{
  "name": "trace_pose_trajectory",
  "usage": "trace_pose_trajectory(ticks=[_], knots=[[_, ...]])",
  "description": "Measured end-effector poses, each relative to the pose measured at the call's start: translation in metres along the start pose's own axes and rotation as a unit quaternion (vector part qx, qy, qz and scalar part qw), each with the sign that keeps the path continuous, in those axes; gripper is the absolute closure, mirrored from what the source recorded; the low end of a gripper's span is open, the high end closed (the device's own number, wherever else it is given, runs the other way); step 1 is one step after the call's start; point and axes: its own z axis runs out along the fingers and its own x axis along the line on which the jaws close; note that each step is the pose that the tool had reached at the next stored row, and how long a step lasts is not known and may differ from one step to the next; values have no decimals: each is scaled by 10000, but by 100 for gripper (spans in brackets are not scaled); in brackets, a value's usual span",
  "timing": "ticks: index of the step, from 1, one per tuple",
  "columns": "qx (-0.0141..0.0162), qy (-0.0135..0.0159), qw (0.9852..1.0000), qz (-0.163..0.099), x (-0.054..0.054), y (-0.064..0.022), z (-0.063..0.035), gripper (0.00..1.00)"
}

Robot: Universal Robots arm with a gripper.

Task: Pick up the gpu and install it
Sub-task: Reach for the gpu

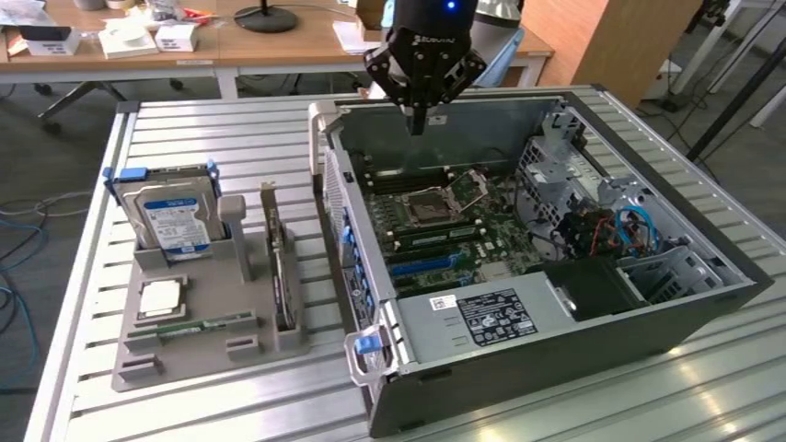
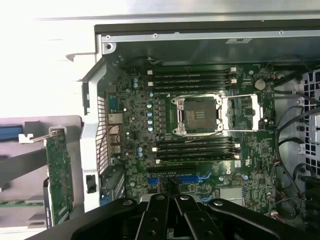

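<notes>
Gripper (image 1: 418, 124) hangs over the open case (image 1: 577, 364), fingers apparently pinched together on nothing; gpu (image 1: 283, 276) stands on edge in the tray (image 1: 212, 296) beside it, likely slotted for an easy grab.

A wooden desk (image 1: 246, 48) is standing behind the slatted metal table (image 1: 209, 138). Blue cables (image 1: 15, 253) are trailing across the dark floor (image 1: 55, 157)
</notes>
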Motion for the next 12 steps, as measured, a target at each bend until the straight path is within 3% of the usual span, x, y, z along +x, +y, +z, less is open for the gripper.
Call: trace_pose_trajectory(ticks=[12], knots=[[0,-1,10000,0,226,-17,-6,90]])
